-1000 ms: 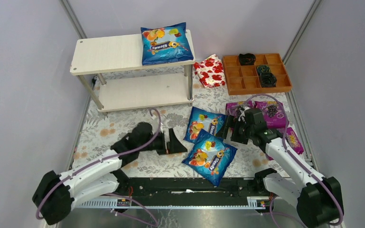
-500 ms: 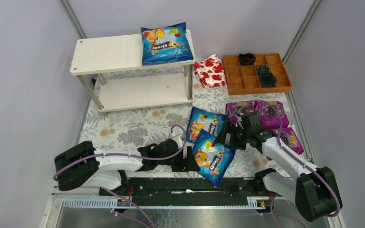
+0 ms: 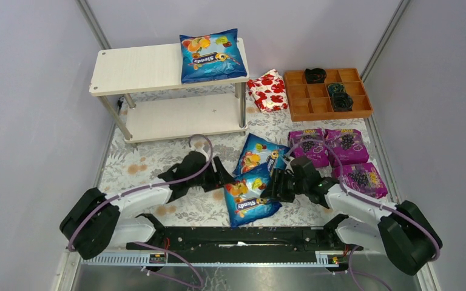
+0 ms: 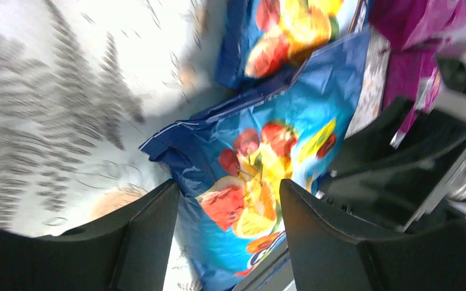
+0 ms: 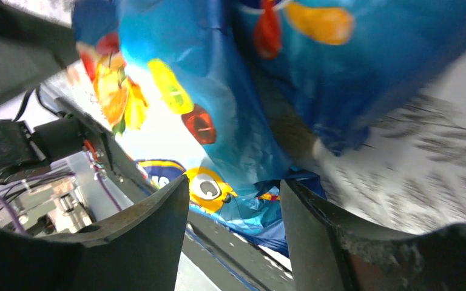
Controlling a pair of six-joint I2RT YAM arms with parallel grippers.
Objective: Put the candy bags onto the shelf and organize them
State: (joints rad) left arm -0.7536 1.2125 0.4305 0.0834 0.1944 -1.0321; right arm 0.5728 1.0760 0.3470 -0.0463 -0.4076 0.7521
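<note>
The overhead camera alone gives the layout. The low two-tier shelf (image 3: 136, 66), pale cream boards on thin metal legs, stands at the far left. One glossy blue pillow bag (image 3: 212, 56), printed with orange and yellow candy, lies flat on the right end of its top board. On the flowered tablecloth (image 3: 151, 167) in front of the shelf's right legs lies a second blue bag (image 3: 261, 154), tilted. Touching it, farther out from the shelf, sits a crumpled blue bag (image 3: 250, 195). Three smaller magenta-purple bags (image 3: 347, 144) lie off to the right of the shelf and forward of it, well apart from it.

Only the wrist cameras look between the fingers. In the left wrist view, the left gripper (image 4: 227, 200) has its two black fingers standing apart. The fruit-printed face of the crumpled blue bag fills the gap, and a folded corner pokes out past one finger. Whether they pinch the foil I cannot tell. In the blurred right wrist view, the right gripper (image 5: 233, 194) likewise has its fingers apart, with blue foil and a cartoon eye between them. A grip cannot be told there either.

Both arms lie low and stretched over the cloth in front of the shelf. The left reaches rightward and the right reaches leftward, and the grippers face each other across the crumpled bag.
</note>
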